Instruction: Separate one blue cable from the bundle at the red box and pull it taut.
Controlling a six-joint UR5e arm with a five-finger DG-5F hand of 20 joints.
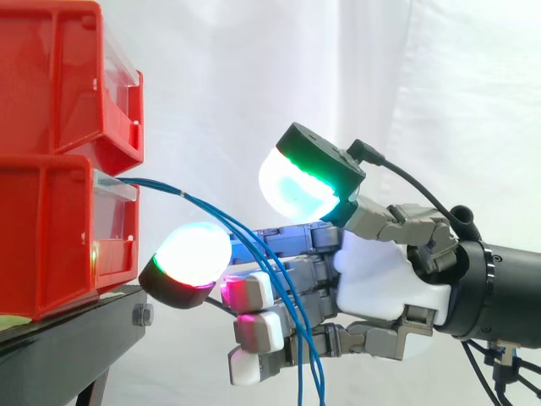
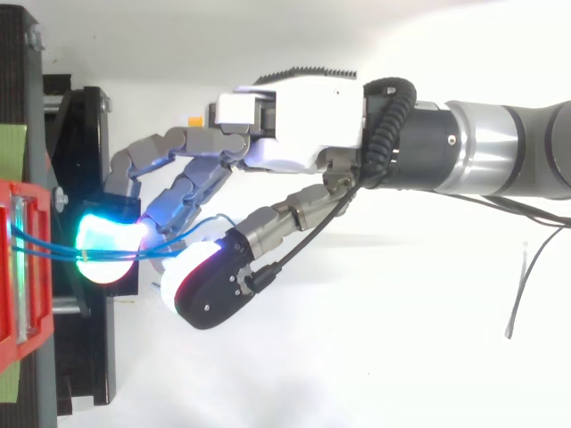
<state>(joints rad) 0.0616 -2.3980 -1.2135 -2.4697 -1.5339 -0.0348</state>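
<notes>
Reaching in from the right edge of the side view, the hand [image 1: 385,283] sits near the red bins [image 1: 46,237] stacked at the left on a black stand [image 1: 68,347]. Blue cables [image 1: 203,205] leave the front of the lower bin (several strands, close together), arc rightward across the hand and hang slack toward the bottom edge. Whether the hand grips any strand or merely carries them draped, I cannot tell. A white curtain [image 1: 423,85] hangs behind.
</notes>
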